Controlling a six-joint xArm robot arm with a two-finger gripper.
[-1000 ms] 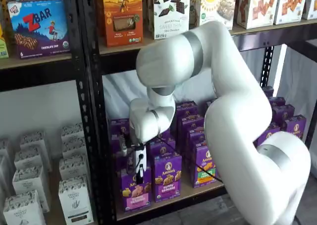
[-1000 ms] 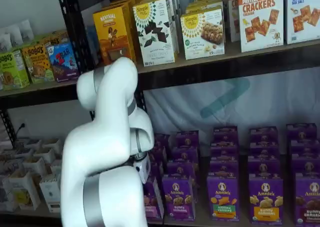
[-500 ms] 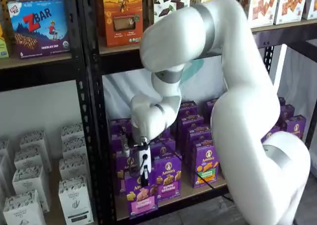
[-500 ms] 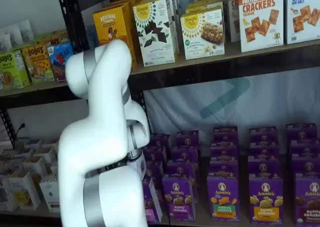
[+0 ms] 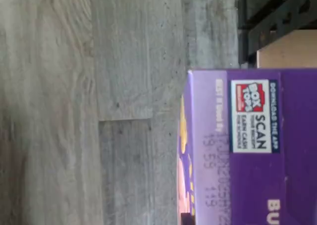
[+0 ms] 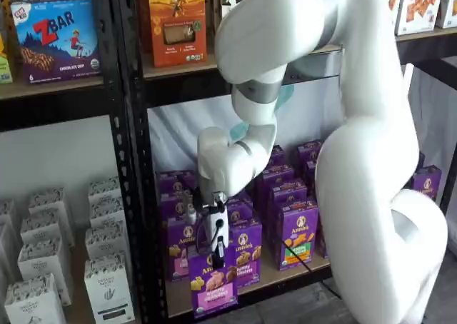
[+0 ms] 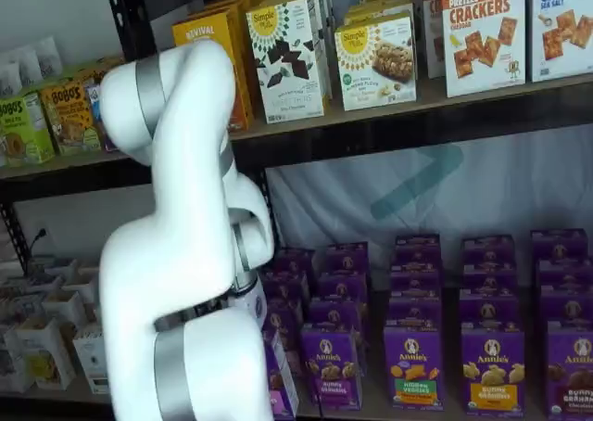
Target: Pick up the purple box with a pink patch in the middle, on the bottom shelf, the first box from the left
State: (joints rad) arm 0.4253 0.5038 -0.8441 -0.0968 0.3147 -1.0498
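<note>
Below the hand: the purple box point(image 6: 213, 285) hangs from the hand point(image 6: 216, 247), held by its top edge, long axis upright, pink panel facing the camera
Hand state: the black fingers are clamped on the purple box; in a shelf view the hand's white body sits directly above the carton, with a cable beside it
Box location: in front of the bottom shelf point(image 6: 285, 274), its lower edge past the black front rail and no longer seated in the row; in the wrist view the purple box point(image 5: 257, 145) shows its top flap, with grey floor point(image 5: 89, 106) beside it and a corner of the shelf frame behind
Neighbouring stock: the remaining Annie's boxes point(image 6: 245, 251) stand upright on the shelf just behind and beside the held carton, apart from it
Other shelf view: the arm point(image 7: 185, 254) hides the hand; only a sliver of the purple box point(image 7: 281, 384) shows at its edge
Controlling relation: judged, any further withdrawal runs straight out from the shelf, away from the row
Change from half a second ago: the box has come further out and sits slightly lower in view, and the arm's upper link has risen
</note>
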